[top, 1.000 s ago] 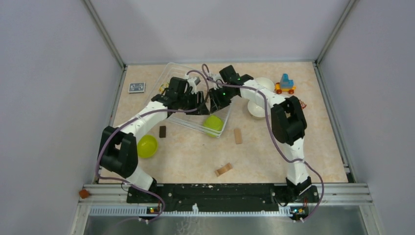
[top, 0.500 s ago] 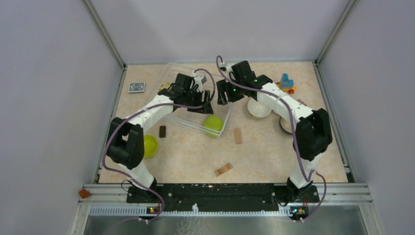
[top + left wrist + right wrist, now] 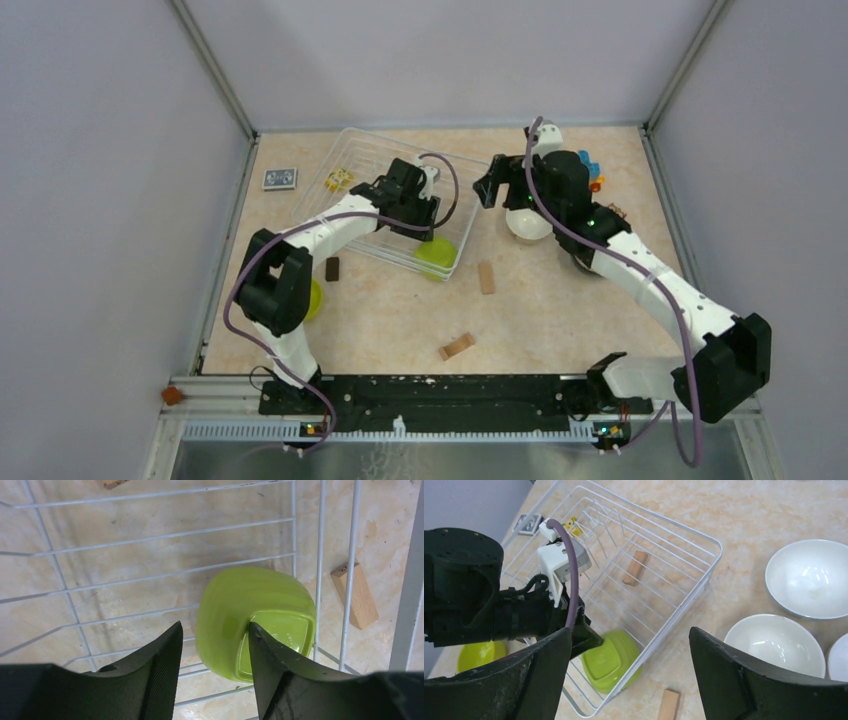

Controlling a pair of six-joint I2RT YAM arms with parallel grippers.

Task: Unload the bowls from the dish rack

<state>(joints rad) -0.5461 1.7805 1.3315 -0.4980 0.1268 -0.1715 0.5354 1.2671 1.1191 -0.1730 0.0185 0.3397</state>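
Presently left tool (image 3: pixel 215 630) and right tool (image 3: pixel 630 632), released, overhang marbled tabletop (image 3: pixel 560 310) within grey walls (image 3: pixel 100 200).

R end effector (image 3: pixel 630 634) off rack (image 3: pixel 365 150), opened, L end effector (image 3: pixel 214 628) to lime bowl (image 3: pixel 260 600)

Lime bowl (image 3: pixel 240 610) hemmed by dish rack wall (image 3: pixel 320 540) at 3 o'clock; open room at 9 o'clock.

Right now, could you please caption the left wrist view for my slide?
Left gripper, jaws open, above an overturned lime green bowl in a corner of the dish rack.
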